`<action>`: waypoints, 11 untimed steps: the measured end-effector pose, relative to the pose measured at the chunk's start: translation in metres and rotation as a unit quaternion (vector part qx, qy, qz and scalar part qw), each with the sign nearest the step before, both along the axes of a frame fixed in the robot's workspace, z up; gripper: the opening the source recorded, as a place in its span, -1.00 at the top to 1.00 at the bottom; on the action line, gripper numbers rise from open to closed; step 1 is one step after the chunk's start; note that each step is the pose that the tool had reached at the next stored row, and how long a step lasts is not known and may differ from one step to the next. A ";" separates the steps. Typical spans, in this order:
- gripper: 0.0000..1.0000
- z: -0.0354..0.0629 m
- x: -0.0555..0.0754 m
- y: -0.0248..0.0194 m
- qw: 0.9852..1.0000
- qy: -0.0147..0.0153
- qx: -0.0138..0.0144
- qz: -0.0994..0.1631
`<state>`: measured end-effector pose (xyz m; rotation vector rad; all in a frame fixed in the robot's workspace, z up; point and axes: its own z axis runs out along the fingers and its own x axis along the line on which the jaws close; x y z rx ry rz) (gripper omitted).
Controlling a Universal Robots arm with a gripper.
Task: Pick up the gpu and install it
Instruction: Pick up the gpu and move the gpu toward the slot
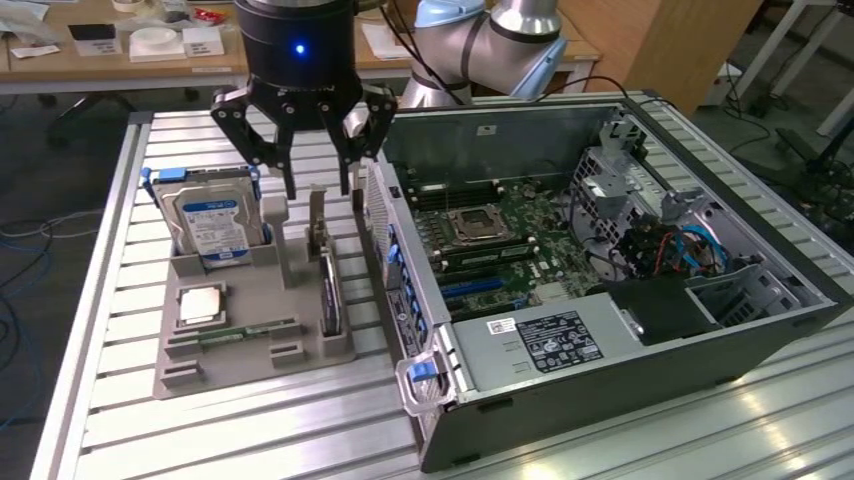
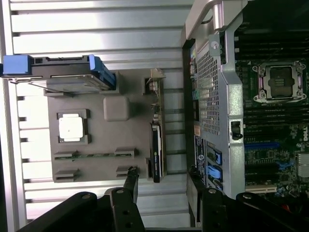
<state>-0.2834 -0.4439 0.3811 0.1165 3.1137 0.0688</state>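
the gpu (image 1: 330, 290) is a thin, flat black card with a silver metal bracket at one end. it is stood on its long edge in a slot of the matte grey moulded fixture (image 1: 254, 355), along the fixture's side nearest the computer case (image 1: 601, 345).

on the same fixture, a silver hard drive (image 1: 214, 225) with a blue-and-white label and blue side rails is stood upright at the corner away from the case. a square metal-capped processor (image 1: 200, 303) is laid flat in a recess, and a slim green memory stick (image 1: 247, 333) is held in clips beside it.

the gripper (image 1: 324, 180) is positioned above the fixture, over the bracket end of the gpu. its black jointed fingers (image 2: 193, 191) are spread apart. nothing is held, and no contact with the card is seen.

the fixture is set on a ribbed aluminium table (image 1: 240, 435). only a narrow strip of table is left between the fixture's gpu side and the case's perforated metal wall. bare slats are seen off the fixture's other sides. the case is laid open, and the green motherboard (image 1: 494, 240) is exposed.
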 end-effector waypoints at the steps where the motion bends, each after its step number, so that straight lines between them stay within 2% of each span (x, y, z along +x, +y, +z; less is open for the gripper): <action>1: -0.06 -0.0003 0.000 0.0000 1.000 0.000 0.000 0.000; 11: -0.06 -0.0022 0.000 0.0000 1.000 0.000 0.000 0.000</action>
